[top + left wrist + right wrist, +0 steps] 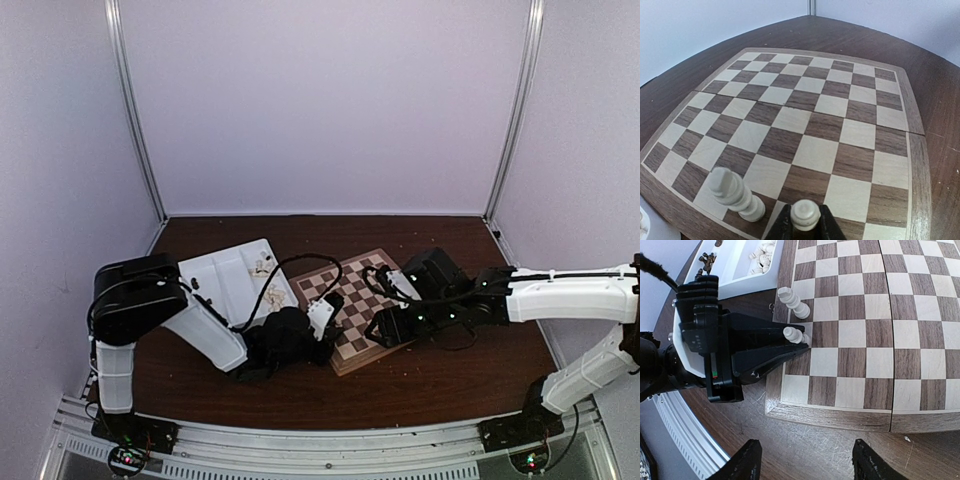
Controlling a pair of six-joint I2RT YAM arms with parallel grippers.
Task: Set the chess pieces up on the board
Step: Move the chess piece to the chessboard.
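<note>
The board (840, 105) lies in the middle of the table, also seen from above as the board (372, 285). My left gripper (805, 222) is shut on a cream-white chess piece (805, 214), held upright over a square in the edge row closest to that arm. One square over stands another white piece (735, 195), tall and upright. In the right wrist view the held piece (794, 334) sits at the black fingertips, beside the standing piece (792, 302). My right gripper (807, 462) is open and empty, hovering over bare table just off the board's edge.
A white compartmented tray (740, 282) sits beside the board, holding several white pieces (762, 257) and dark pieces (707, 260). The left arm's cable (290, 265) loops over the tray. White walls enclose the table on three sides.
</note>
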